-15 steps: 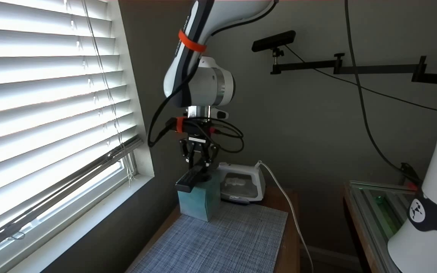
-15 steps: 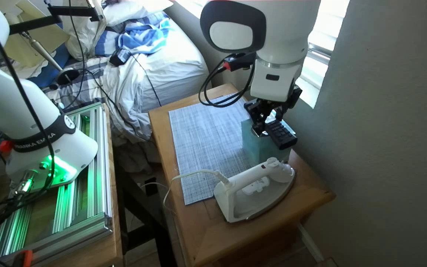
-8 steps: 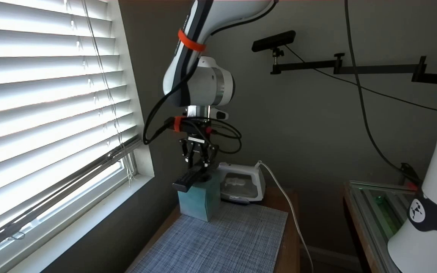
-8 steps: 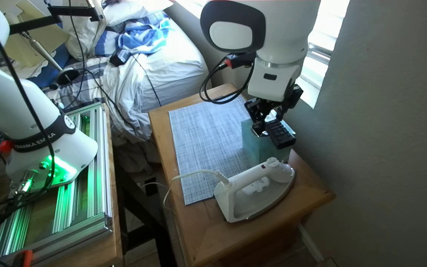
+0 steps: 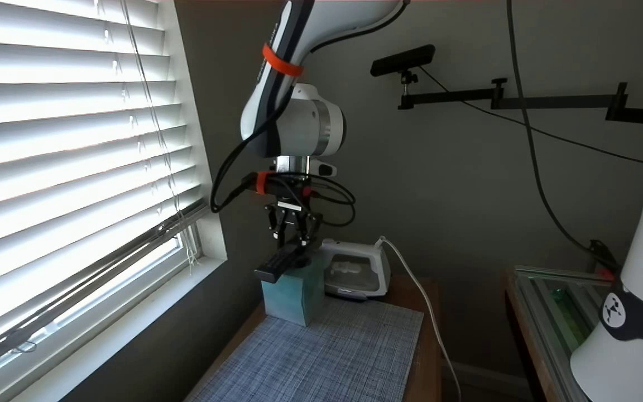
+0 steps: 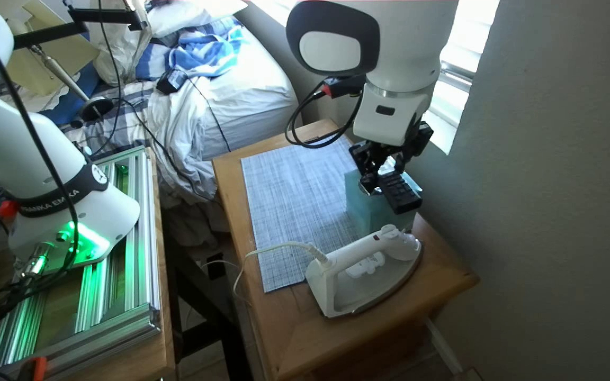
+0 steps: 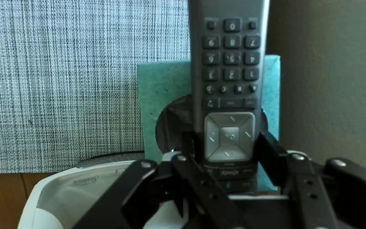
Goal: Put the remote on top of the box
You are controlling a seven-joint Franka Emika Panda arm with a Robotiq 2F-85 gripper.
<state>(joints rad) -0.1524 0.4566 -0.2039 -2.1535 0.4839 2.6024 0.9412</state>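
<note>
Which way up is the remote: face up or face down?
Face up: looking down, the wrist view shows the keys of the remote over the box; an exterior view shows them too.

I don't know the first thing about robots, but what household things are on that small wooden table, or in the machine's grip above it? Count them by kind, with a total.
Remote, held in the end effector: 1
Teal box: 1
White iron: 1
Woven mat: 1
Total: 4
</note>
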